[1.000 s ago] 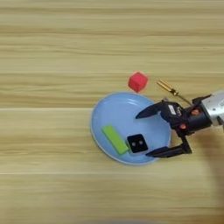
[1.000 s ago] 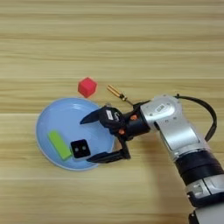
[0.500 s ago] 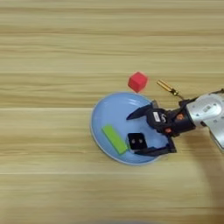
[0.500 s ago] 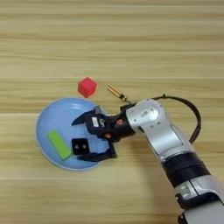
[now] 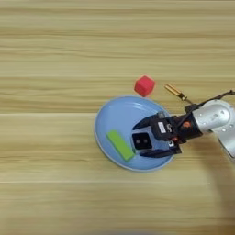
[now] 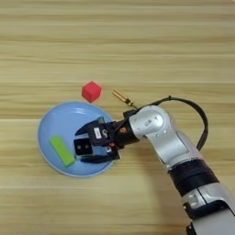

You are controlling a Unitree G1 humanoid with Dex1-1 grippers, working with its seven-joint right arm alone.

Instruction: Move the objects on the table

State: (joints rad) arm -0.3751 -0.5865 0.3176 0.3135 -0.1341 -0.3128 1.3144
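Gripper (image 5: 141, 139) spread round square black tile (image 5: 142, 141), flat green bar (image 5: 120, 145), round blue plate (image 5: 108, 120)

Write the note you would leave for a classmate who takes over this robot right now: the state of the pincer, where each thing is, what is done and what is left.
Right pincer: open, fingers either side of the black tile, not closed on it.
Black tile: on the blue plate, right of the green bar.
Green bar: lying flat on the plate, apart from the tile.
Red cube and a small brass-coloured stick: on the table, just beyond the plate's far rim.
Done: pincer is lined up around the tile.
Left: probably close on the tile and lift it; the task names no target spot.
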